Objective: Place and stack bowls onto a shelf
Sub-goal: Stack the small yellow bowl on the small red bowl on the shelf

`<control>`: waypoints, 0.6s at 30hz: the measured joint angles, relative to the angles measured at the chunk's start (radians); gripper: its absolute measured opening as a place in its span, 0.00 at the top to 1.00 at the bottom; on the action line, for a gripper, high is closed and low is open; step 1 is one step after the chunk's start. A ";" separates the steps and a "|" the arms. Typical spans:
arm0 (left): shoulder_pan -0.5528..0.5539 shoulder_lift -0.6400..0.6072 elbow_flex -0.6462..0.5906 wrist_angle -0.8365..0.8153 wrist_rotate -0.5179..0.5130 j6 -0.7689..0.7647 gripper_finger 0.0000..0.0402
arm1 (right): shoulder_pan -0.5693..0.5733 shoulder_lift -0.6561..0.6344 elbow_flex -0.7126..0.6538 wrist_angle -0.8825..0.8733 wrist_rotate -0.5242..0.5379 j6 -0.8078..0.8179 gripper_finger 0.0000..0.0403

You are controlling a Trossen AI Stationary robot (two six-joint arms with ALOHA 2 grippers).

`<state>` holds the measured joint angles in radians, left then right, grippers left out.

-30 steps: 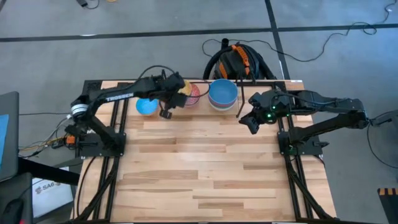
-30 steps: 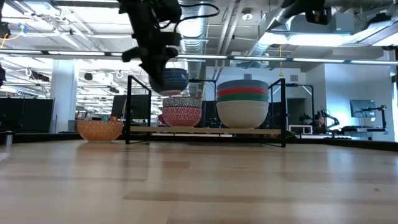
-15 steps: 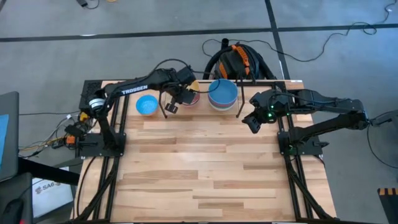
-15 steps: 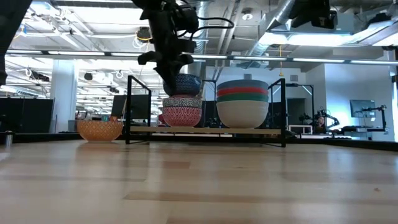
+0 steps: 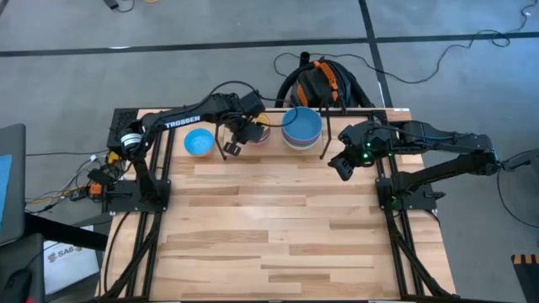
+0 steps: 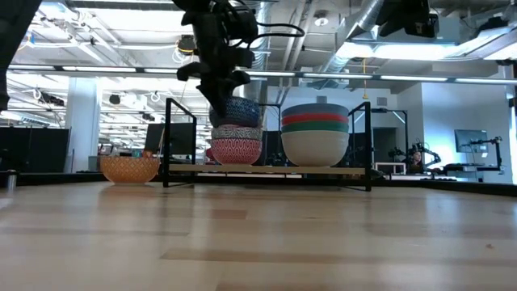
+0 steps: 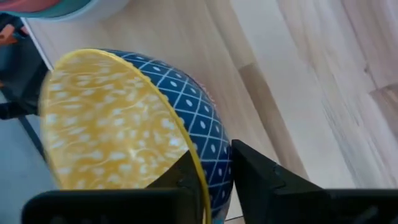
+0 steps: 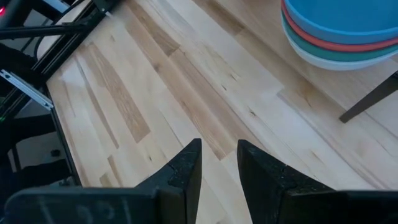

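A blue-white patterned bowl (image 7: 186, 106), yellow inside, sits atop a small stack above a red patterned bowl (image 6: 237, 150) on the low black shelf (image 6: 266, 170). My left gripper (image 7: 214, 165) reaches down over it from above in the low view (image 6: 220, 85) and is opening around its rim. Beside it on the shelf stands a taller stack (image 6: 315, 133) with a large blue bowl (image 5: 301, 124) on top. A light blue bowl (image 5: 198, 141) rests on the table left of the shelf. My right gripper (image 8: 217, 155) hangs open over bare table, near the shelf's right end (image 5: 341, 164). My left gripper has the patterned bowl's rim (image 7: 200, 177) between its fingers, one finger inside the yellow hollow and one on the blue outer wall (image 7: 219, 168). The fingers come steeply from above. The bowl rests slightly tilted with its base on the stack's upper bowl (image 6: 237, 132).
The shelf's upright posts (image 6: 168, 141) (image 6: 370, 141) stand at both ends of the bowls. A black and orange vacuum cleaner with a hose lies behind the table's far edge. The wide near part of the wooden table (image 5: 278, 236) holds nothing.
My left gripper has carried the patterned bowl level toward the shelf, from left of the red patterned stack to right over it, tipping a little. For the last half second it has kept still, with the bowl set on the stack.
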<state>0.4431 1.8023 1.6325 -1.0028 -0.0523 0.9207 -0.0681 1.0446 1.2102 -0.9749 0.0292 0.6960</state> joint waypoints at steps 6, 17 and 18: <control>-0.002 0.000 0.000 0.016 -0.013 -0.017 0.77 | 0.010 0.000 0.000 -0.001 0.000 0.003 0.68; -0.038 0.000 0.000 0.029 -0.198 -0.147 0.77 | 0.022 0.000 0.000 -0.013 0.021 0.001 0.68; -0.041 0.000 0.000 0.028 -0.199 -0.160 0.79 | 0.022 0.000 0.000 -0.013 0.021 -0.001 0.68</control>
<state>0.4019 1.8023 1.6325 -0.9749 -0.2512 0.7610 -0.0460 1.0451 1.2102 -0.9878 0.0498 0.6945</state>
